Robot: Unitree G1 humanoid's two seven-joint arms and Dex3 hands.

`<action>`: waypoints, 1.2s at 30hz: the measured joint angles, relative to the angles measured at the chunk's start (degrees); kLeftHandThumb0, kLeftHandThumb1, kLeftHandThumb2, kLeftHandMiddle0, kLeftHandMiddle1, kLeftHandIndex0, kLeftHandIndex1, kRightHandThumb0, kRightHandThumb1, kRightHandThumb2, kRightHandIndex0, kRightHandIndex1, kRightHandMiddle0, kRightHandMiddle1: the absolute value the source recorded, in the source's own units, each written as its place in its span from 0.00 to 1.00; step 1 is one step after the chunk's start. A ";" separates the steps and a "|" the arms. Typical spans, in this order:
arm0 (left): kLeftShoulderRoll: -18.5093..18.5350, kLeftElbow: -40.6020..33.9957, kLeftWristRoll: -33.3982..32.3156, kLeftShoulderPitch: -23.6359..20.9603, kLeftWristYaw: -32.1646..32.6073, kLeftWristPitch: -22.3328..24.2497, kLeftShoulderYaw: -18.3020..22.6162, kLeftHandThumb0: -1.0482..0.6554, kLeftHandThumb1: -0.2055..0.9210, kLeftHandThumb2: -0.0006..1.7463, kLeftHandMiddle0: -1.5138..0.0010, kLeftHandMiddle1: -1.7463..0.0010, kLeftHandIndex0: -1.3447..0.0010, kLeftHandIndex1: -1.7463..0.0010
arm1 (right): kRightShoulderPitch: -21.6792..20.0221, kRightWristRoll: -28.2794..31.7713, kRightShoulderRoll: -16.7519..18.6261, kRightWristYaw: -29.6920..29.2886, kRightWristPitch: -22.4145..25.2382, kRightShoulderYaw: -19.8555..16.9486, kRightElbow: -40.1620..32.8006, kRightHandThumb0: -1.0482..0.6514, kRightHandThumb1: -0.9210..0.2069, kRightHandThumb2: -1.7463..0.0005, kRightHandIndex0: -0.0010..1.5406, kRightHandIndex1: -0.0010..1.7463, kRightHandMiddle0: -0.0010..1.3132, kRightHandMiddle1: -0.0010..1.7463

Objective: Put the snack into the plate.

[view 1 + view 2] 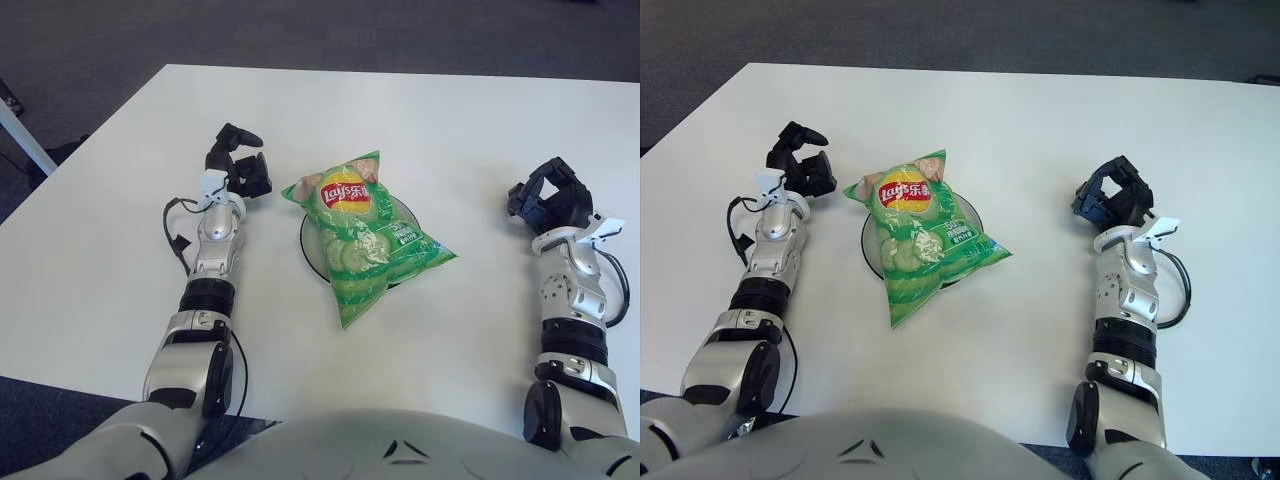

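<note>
Fingers of the left hand [238, 160] show loosely spread and hold nothing, just left of the green Lay's chip bag [362, 229]; the bag lies across the dark plate [308, 243] near the middle of the white table [450, 110], covering most of it (only rim arcs show at the left and upper right), with its lower corner and right side overhanging onto the table. Well apart on the right, the right hand [548, 195] has its fingers curled in and grips nothing; my worry is that a careless brush from the near left hand could slide the light bag off the plate.
</note>
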 measured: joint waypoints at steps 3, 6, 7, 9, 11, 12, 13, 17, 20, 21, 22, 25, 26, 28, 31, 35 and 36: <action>0.01 0.05 0.09 0.01 0.00 -0.23 -0.06 0.34 0.49 0.74 0.14 0.00 0.56 0.00 | 0.02 1.04 0.08 1.20 0.63 0.04 -0.26 0.29 0.67 0.13 0.85 1.00 0.57 1.00; 0.03 0.12 0.22 0.00 0.00 -0.37 -0.21 0.34 0.48 0.74 0.14 0.00 0.56 0.00 | 0.07 1.54 0.11 2.30 1.27 0.05 -0.51 0.29 0.67 0.13 0.85 1.00 0.57 1.00; 0.03 0.14 0.25 0.00 0.00 -0.43 -0.25 0.34 0.48 0.74 0.14 0.00 0.56 0.00 | 0.08 1.60 0.10 2.52 1.45 0.06 -0.59 0.29 0.67 0.14 0.85 1.00 0.57 1.00; 0.06 0.19 0.28 0.00 0.00 -0.56 -0.37 0.34 0.48 0.74 0.14 0.00 0.56 0.00 | 0.10 1.74 0.00 3.30 2.11 0.14 -0.77 0.29 0.66 0.14 0.86 1.00 0.56 1.00; 0.09 0.24 0.28 0.01 0.00 -0.63 -0.46 0.34 0.48 0.74 0.13 0.00 0.56 0.00 | 0.11 1.81 -0.42 4.38 3.16 0.45 -0.94 0.29 0.66 0.14 0.87 1.00 0.56 1.00; 0.10 0.29 0.28 0.01 0.00 -0.63 -0.51 0.34 0.48 0.74 0.13 0.00 0.56 0.00 | 0.12 1.79 -0.80 5.15 3.83 0.73 -0.99 0.29 0.66 0.14 0.87 1.00 0.56 1.00; 0.11 0.32 0.28 0.01 0.00 -0.63 -0.55 0.34 0.48 0.74 0.13 0.00 0.56 0.00 | 0.14 1.76 -1.17 5.87 4.30 0.99 -0.99 0.29 0.66 0.14 0.88 1.00 0.56 1.00; 0.13 0.39 0.28 0.02 -0.01 -0.64 -0.62 0.34 0.48 0.74 0.13 0.00 0.56 0.00 | 0.22 1.51 -2.89 8.94 6.11 2.17 -0.88 0.30 0.65 0.15 0.90 1.00 0.56 1.00; 0.15 0.41 0.28 0.02 -0.04 -0.67 -0.73 0.34 0.49 0.74 0.13 0.00 0.56 0.00 | 0.21 1.43 -3.69 10.12 6.90 2.76 -0.77 0.31 0.62 0.17 0.90 1.00 0.53 1.00; 0.17 0.41 0.27 0.02 -0.11 -0.69 -0.79 0.34 0.49 0.74 0.13 0.00 0.56 0.00 | 0.20 1.43 -3.91 10.54 7.20 2.85 -0.76 0.31 0.61 0.18 0.91 1.00 0.53 1.00; 0.18 0.40 0.27 0.03 -0.20 -0.71 -0.86 0.34 0.49 0.74 0.13 0.00 0.56 0.00 | 0.20 1.44 -4.10 10.88 7.45 2.93 -0.77 0.31 0.61 0.18 0.91 1.00 0.52 1.00; 0.21 0.34 0.23 0.04 -0.56 -0.72 -1.03 0.34 0.49 0.74 0.13 0.00 0.56 0.00 | 0.20 1.44 -4.66 11.97 8.21 3.13 -0.80 0.31 0.60 0.19 0.91 1.00 0.52 1.00; 0.22 0.31 0.21 0.06 -0.73 -0.72 -1.05 0.34 0.49 0.74 0.13 0.00 0.56 0.00 | 0.20 1.42 -4.85 12.33 8.47 3.23 -0.81 0.31 0.60 0.19 0.91 1.00 0.51 1.00; 0.23 0.26 0.15 0.10 -1.07 -0.72 -1.07 0.34 0.49 0.74 0.13 0.00 0.56 0.00 | 0.21 1.30 -5.30 12.87 9.08 3.59 -0.82 0.32 0.59 0.20 0.91 1.00 0.51 1.00; 0.25 0.15 0.07 0.15 -1.49 -0.72 -1.10 0.34 0.49 0.74 0.13 0.00 0.56 0.00 | 0.19 0.82 -6.81 14.12 11.02 4.96 -0.90 0.32 0.57 0.21 0.91 1.00 0.50 1.00; 0.28 -0.07 0.03 0.21 -1.96 -0.72 -1.15 0.34 0.49 0.73 0.13 0.00 0.56 0.00 | -0.16 -0.16 -10.41 17.31 15.02 7.81 -1.32 0.33 0.52 0.25 0.91 1.00 0.46 1.00; 0.27 -0.10 0.03 0.25 -2.11 -0.73 -1.16 0.34 0.49 0.73 0.13 0.00 0.56 0.00 | -0.30 -0.61 -11.39 18.22 16.26 8.56 -1.39 0.34 0.52 0.26 0.90 1.00 0.46 1.00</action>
